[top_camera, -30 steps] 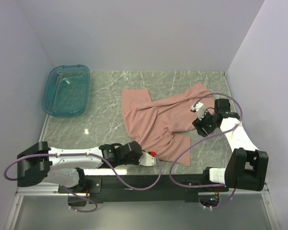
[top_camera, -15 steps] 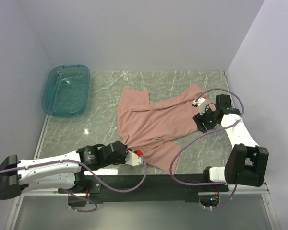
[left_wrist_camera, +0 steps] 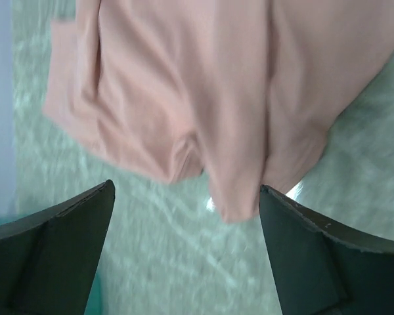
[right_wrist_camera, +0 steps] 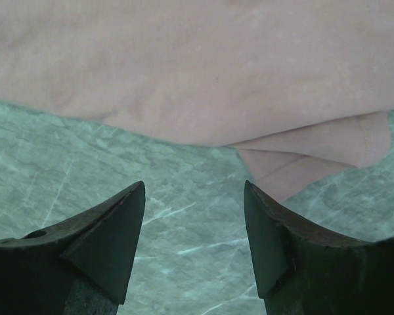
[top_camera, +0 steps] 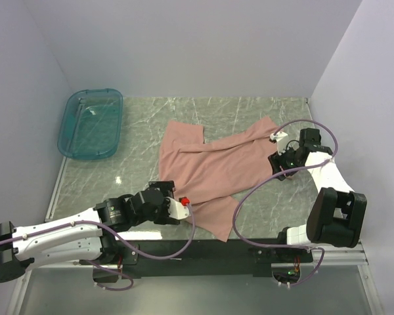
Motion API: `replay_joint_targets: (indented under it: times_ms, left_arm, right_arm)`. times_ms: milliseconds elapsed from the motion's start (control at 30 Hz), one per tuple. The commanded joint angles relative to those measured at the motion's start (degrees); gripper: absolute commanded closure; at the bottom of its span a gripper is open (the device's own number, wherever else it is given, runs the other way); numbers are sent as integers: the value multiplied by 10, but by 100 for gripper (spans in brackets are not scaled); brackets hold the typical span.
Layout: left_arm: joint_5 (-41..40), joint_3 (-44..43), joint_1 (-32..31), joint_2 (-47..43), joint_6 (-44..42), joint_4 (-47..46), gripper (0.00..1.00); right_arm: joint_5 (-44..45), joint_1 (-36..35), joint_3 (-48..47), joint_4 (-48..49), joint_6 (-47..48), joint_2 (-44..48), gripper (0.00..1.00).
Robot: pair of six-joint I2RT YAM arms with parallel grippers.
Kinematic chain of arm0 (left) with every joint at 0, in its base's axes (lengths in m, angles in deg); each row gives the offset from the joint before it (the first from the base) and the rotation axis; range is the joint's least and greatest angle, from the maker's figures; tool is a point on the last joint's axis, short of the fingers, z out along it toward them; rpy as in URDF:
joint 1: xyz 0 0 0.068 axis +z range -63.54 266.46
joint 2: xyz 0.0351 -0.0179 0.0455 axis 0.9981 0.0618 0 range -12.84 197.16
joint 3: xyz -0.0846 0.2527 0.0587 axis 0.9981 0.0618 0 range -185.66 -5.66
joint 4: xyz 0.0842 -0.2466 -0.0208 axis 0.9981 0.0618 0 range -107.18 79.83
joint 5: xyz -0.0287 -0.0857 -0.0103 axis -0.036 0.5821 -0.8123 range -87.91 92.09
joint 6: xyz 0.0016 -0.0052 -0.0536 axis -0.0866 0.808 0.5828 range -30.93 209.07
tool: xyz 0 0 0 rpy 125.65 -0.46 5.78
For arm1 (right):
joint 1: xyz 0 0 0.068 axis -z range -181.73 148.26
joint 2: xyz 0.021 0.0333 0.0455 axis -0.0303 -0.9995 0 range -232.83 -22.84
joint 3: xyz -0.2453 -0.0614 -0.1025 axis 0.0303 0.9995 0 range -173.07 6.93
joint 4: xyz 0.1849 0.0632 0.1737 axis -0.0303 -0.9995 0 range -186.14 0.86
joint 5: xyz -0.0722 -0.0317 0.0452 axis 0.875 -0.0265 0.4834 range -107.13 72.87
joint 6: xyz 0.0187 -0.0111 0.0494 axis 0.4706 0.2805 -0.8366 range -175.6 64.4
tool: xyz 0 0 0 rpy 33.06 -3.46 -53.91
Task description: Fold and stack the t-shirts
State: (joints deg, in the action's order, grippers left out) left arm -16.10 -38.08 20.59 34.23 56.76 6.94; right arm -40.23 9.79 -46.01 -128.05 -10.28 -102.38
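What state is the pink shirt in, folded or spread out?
Spread out and rumpled: the t-shirt lies loose on the table, sleeve and hem sticking out.

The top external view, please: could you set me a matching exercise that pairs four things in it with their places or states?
Things:
1. t-shirt
2. tray
3. left gripper
4. right gripper

Places or states:
A. teal, at the far left of the table
B. open, at the t-shirt's right side
C. pink, lying rumpled mid-table
D. open, at the t-shirt's near edge

Pairs: 1-C, 2-A, 3-D, 4-B
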Motion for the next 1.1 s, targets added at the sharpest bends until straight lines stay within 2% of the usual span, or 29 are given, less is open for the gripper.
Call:
replay_joint_targets:
  times_ms: [0, 167, 233, 333, 433, 467, 533, 567, 800, 1067]
  left_arm:
    - [112, -28, -3, -2, -4, -67, 3]
    - [227, -36, -28, 42, 37, -202, 1]
    - [269, -44, -38, 85, 38, -220, 1]
    - [288, -60, -50, 148, 28, -231, 2]
    - [305, -82, -66, 206, 23, -234, 16]
    - [312, -94, -70, 219, 24, -235, 26]
    - [315, -99, -87, 253, 27, -237, 36]
    - [316, -99, -93, 263, 32, -259, 45]
    - [316, -106, -148, 339, 43, -306, 47]
    - [294, -120, -160, 413, 43, -352, 50]
  right_arm:
    - [-28, 3, -16, 10, -14, 0, 32]
    - [-46, 4, -12, 11, -22, -9, 32]
    - [-49, 4, -11, 10, -23, -10, 33]
    - [-51, 4, -3, 16, -24, -5, 33]
    - [-56, 4, 4, 18, -25, -3, 33]
    - [-60, 4, 5, 18, -26, -3, 33]
    - [-64, 5, 7, 18, -26, -4, 33]
    - [-66, 5, 8, 19, -26, -4, 33]
    - [-76, 10, 12, 21, -26, -2, 34]
    - [-88, 16, 17, 19, -23, -2, 34]
